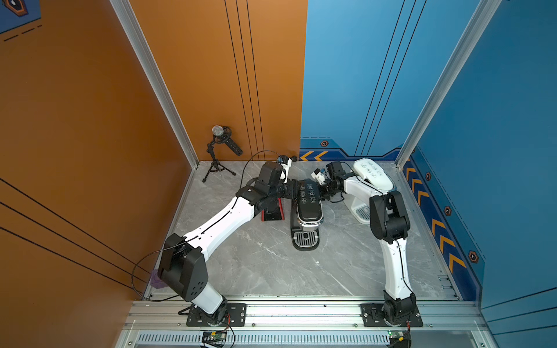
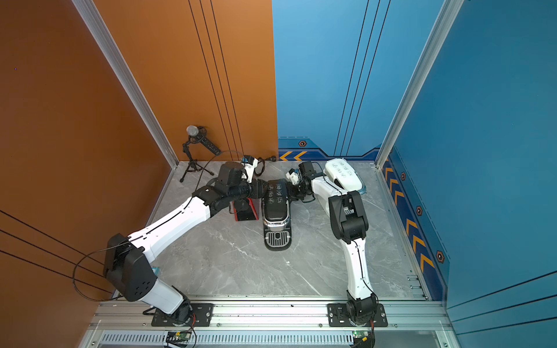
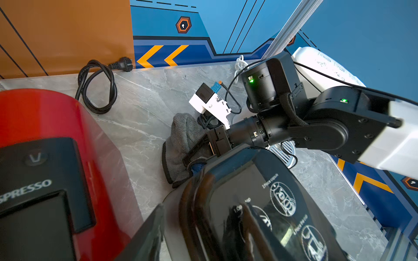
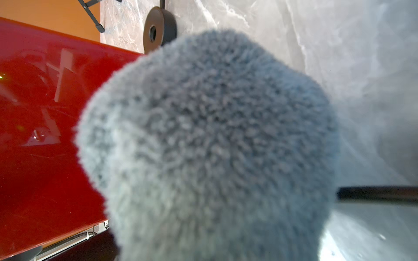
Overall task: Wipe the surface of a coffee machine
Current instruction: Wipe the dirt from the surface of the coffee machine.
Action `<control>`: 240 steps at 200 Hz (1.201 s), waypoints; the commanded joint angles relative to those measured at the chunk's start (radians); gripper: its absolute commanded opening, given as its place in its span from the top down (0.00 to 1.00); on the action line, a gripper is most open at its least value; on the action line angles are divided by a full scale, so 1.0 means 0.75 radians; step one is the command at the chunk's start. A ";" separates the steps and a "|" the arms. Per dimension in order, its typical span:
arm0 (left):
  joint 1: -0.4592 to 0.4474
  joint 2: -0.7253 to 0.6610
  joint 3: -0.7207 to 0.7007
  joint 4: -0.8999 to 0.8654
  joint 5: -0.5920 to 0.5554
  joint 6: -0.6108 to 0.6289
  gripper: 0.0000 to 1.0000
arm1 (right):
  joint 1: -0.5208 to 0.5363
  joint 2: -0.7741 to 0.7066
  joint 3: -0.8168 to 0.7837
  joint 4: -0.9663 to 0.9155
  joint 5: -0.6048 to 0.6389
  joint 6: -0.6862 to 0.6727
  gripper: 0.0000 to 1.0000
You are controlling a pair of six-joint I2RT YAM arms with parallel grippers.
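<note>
- Left wrist view, closest on the black coffee machine (image 3: 260,203): glossy dark lid with printed white icons, chrome band at the front in both top views.
- Stands mid-width on the counter (image 1: 271,271), toward the back edge, drip tray facing the front edge.
- Looks rigid, fairly heavy and slick. Probably best braced low on the side of the body, not on the lid or the loose drip tray.
- Grey cloth (image 3: 181,140): soft, limp, fluffy and light, bunched and hanging at the machine's rear end. Contact with the shell not clear.
- Right gripper (image 3: 194,156): clenched on a fold of the grey cloth, which fills the right wrist view.
- Left gripper (image 1: 294,190): against the machine's left flank near the lid. Partly open.
- Red coffee machine (image 3: 45,135): just beside the black one, on its left.
- White coffee machine (image 1: 373,174): near the back right corner.
- Black power cord (image 3: 97,88): looped along the back edge.
- Microphone (image 1: 217,131): on a small tripod in the back left corner.
</note>
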 commanded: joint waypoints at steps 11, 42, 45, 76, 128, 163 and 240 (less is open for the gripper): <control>-0.010 0.041 0.039 -0.052 0.014 0.009 0.45 | -0.007 -0.092 0.017 -0.078 -0.027 -0.008 0.76; -0.010 0.039 0.033 -0.052 0.009 0.009 0.44 | -0.034 -0.243 -0.012 0.030 -0.095 0.081 0.76; -0.010 0.037 0.032 -0.053 0.009 0.009 0.45 | -0.039 -0.260 -0.019 0.044 -0.100 0.092 0.76; -0.008 0.027 0.024 -0.059 0.000 0.010 0.45 | -0.070 -0.409 -0.096 0.181 -0.163 0.191 0.76; -0.010 0.016 0.017 -0.058 -0.008 0.007 0.45 | -0.071 -0.393 -0.140 0.203 -0.189 0.201 0.76; -0.010 -0.004 0.000 -0.057 -0.024 0.009 0.45 | -0.039 -0.302 -0.169 0.195 -0.220 0.186 0.76; -0.008 -0.021 -0.014 -0.057 -0.032 0.014 0.45 | 0.016 -0.041 -0.078 -0.056 -0.061 -0.006 0.76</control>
